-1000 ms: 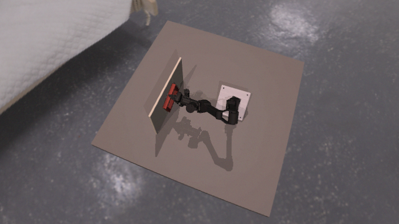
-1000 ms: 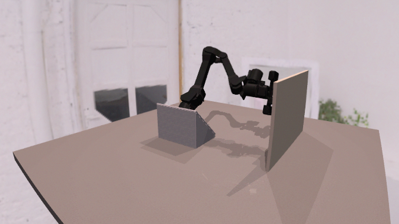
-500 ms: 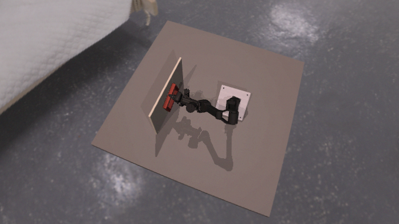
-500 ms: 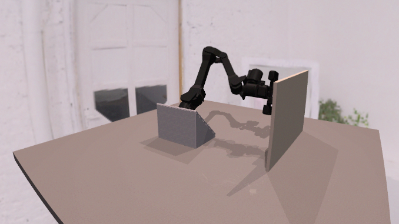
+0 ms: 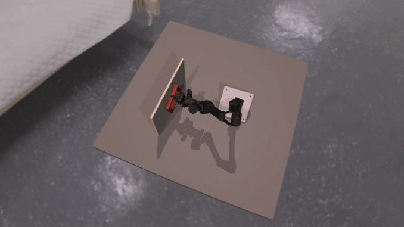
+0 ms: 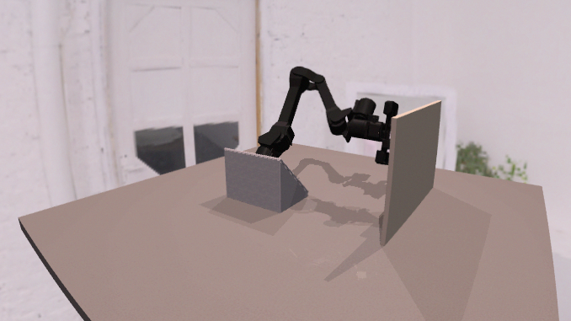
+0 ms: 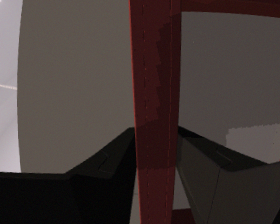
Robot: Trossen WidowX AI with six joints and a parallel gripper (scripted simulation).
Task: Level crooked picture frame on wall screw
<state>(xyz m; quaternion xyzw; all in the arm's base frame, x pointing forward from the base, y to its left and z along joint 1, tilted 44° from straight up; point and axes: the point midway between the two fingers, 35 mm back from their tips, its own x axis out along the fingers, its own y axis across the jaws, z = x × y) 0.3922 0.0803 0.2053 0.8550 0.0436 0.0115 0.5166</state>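
The red picture frame (image 5: 169, 107) (image 7: 157, 65) is on the arm's side of the upright grey panel (image 5: 159, 122) (image 6: 414, 166) (image 7: 73, 90). My gripper (image 5: 175, 97) (image 7: 153, 133) is shut on one outer bar of the frame, near the middle of its length in the top view. In the wrist view this bar runs nearly straight up the picture between the two dark fingers, and another red bar joins it at the top right. The screw and the notched strip are hidden. In the exterior view the panel hides the frame and fingertips. I cannot tell whether the frame is level or lifted off the screw.
The arm reaches from its sloped base mount (image 5: 249, 103) (image 6: 253, 179) to the panel, above the brown table top (image 5: 262, 168) (image 6: 202, 267). Shadows of the arm and panel fall on the table. The panel stands upright on the table, with its top edge close to the gripper.
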